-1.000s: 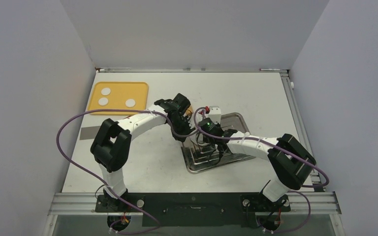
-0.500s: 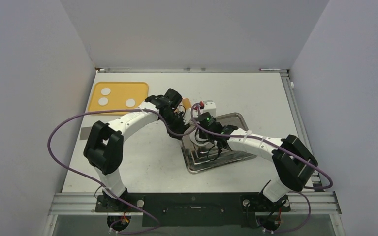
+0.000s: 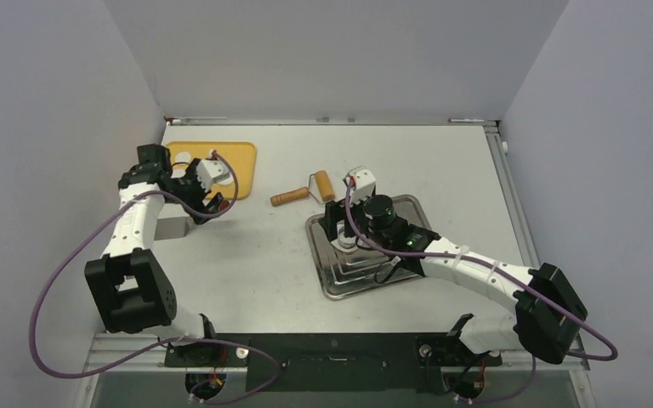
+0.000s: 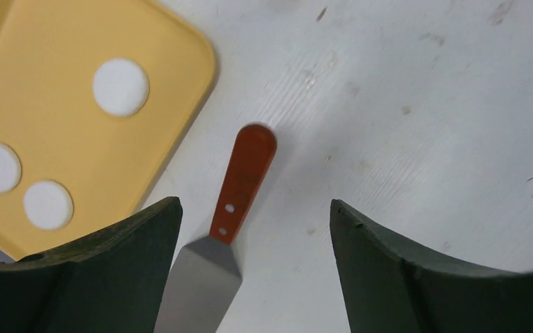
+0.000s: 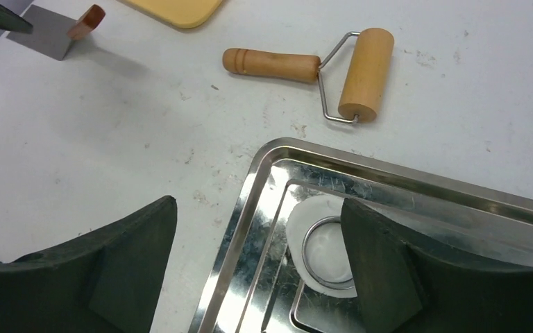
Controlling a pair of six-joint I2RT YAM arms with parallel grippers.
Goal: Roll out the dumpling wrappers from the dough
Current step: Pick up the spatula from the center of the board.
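Dough [image 4: 121, 87] lies as three small, matte white rounds, soft-looking, on a flat yellow tray [image 4: 55, 104] with rounded corners, at the far left of the white table [image 3: 442, 161]. The rounds sit apart from one another. From the overhead camera my left arm covers part of that tray, so I cannot make out all three there.

My left gripper [image 4: 253, 205] hangs beside the tray's edge with its dark, curved fingers spread wide, gripping nothing. Below the gap lies a spatula [image 4: 246, 177]. It has a smooth reddish-brown handle with two small rivets and a thin grey metal blade. The blade's end is cut off by the bottom of my wrist view. The spatula rests on the bare table just beside the yellow tray.

My right gripper [image 5: 258, 205] is also spread wide and empty, above a corner of a shiny, stepped steel tray [image 5: 250, 208]. In that tray lies one dumpling wrapper [image 5: 295, 229], a thin, flattened white sheet, roughly round. A small shiny metal ring [image 5: 304, 244] rests on it. One of my right fingers hides the wrapper's far side and part of the ring.

Beyond the steel tray, on the table and apart from it, lies a roller [image 5: 366, 73]. It has a pale wooden drum, a bent wire frame and a turned wooden handle. The table's surface is scuffed and speckled.
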